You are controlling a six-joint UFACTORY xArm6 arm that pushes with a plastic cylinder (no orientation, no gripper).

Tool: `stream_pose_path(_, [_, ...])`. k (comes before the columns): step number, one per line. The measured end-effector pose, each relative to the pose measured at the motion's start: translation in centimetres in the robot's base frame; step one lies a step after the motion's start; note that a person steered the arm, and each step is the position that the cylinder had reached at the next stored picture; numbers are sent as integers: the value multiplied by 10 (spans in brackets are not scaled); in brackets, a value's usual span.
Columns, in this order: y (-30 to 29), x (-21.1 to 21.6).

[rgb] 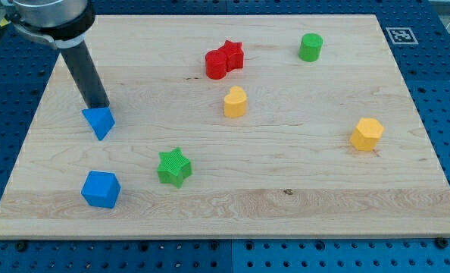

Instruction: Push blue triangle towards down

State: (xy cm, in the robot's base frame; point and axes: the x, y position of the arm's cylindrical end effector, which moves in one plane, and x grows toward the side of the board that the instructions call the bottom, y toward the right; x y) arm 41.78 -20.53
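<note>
The blue triangle (pixel 99 121) lies on the wooden board (pixel 285 197) at the view's left, its point toward the view's bottom. My tip (pixel 101 106) stands at the triangle's top edge, touching it or nearly so. The dark rod runs up to the view's top left. A blue cube (pixel 101 189) sits below the triangle, near the board's bottom left.
A green star (pixel 173 167) lies right of the blue cube. A red star (pixel 232 54) and a red cylinder (pixel 216 64) touch near the top middle. A yellow block (pixel 235 101) sits below them. A green cylinder (pixel 310 47) is at the top right, a yellow hexagon (pixel 367 134) at the right.
</note>
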Motion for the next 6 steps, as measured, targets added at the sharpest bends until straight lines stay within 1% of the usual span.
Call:
stream_pose_path(1, [-9, -4])
stream_pose_path(2, [-25, 3])
stream_pose_path(4, [-12, 42])
stream_pose_path(5, [5, 46])
stream_pose_path(6, [8, 39])
